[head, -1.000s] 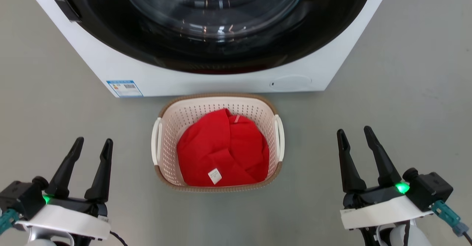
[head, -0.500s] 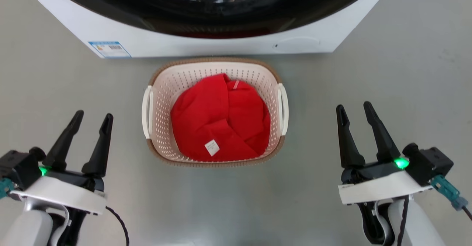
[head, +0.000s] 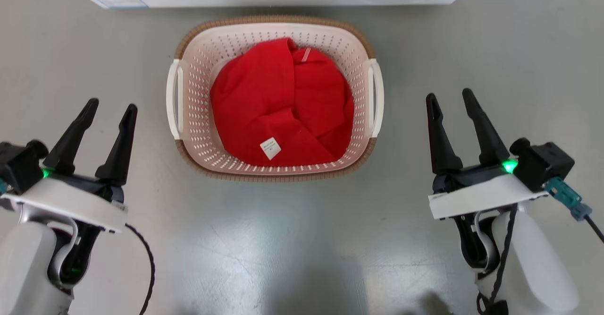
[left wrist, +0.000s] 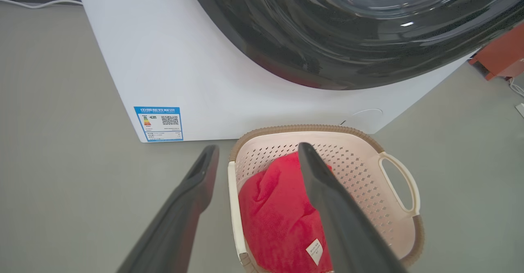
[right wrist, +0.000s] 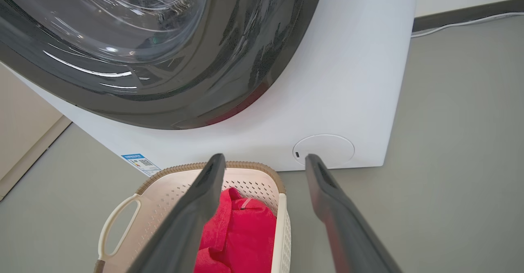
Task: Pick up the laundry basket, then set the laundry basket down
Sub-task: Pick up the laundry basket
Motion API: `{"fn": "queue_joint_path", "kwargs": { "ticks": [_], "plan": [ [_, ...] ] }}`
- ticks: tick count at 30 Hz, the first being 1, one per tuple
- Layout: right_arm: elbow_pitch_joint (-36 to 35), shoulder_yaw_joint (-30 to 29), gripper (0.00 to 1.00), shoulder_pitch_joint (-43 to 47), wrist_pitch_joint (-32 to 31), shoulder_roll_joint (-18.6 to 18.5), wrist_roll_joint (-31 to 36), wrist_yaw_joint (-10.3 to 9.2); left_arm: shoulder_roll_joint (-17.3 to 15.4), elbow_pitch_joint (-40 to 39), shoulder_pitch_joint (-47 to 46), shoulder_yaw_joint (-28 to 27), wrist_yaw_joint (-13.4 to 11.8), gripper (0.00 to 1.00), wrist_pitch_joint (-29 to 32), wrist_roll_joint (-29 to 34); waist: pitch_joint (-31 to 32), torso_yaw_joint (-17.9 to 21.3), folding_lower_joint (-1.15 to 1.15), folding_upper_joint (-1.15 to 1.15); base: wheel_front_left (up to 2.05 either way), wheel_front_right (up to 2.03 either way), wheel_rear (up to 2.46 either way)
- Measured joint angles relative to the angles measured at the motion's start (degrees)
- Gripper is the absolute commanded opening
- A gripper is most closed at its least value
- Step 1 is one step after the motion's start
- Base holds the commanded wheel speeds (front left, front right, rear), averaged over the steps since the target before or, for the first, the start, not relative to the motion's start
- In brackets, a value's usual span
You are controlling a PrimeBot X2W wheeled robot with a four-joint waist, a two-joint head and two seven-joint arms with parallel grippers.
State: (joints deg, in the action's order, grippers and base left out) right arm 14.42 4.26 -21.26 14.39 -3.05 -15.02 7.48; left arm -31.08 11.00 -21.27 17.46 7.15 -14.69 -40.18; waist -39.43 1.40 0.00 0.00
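One laundry basket (head: 200, 126) sits flat on the floor (head: 302, 239), just in front of the white washer (left wrist: 196, 80), with a narrow strip of floor between them. The floor is smooth grey, slightly glossy, with faint scuffs and a soft sheen in the head view. Red cloth (head: 278, 102) is bundled inside the basket, its white tag (head: 270, 148) facing up near the front wall.

Left gripper (head: 112, 105): fingers spread, nothing between them, off to the basket's left and clear of the handle (head: 173, 98). Right gripper (head: 448, 94): fingers likewise spread and empty, off to the right, apart from the basket.

Room: dark skirting (right wrist: 466, 13) with a white cable (right wrist: 458, 22) along it, behind the washer in the right wrist view. A cream panel (right wrist: 24, 134) stands at that view's left edge. A blue-bordered label (left wrist: 159, 123) sits low on the washer front, and a round cap (right wrist: 323, 150) at the opposite lower corner.

Hard to read:
- The head view cuts the washer to a thin strip.
- Both wrist views crop the dark door (right wrist: 123, 39). The glass shows reflections, and what lies inside the drum is not legible.
- An orange-red object (left wrist: 499, 56) at the left wrist view's right edge is cut off; I cannot tell what it is.
- The label print is too small to read.
- The lower folds of cloth are hidden.
- In each wrist view that arm's own fingers cover part of the basket.
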Motion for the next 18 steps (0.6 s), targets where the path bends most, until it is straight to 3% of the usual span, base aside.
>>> {"fn": "queue_joint_path", "kwargs": {
  "ticks": [18],
  "plan": [
    [9.25,-1.38,1.00,-8.90,0.01,-0.23,1.51,0.00,-1.20,7.15,-12.16,10.20,0.00,1.00,-0.01,-7.00,-8.28,-1.20,0.00,0.00,0.00,0.00,0.00]
  ]
}}
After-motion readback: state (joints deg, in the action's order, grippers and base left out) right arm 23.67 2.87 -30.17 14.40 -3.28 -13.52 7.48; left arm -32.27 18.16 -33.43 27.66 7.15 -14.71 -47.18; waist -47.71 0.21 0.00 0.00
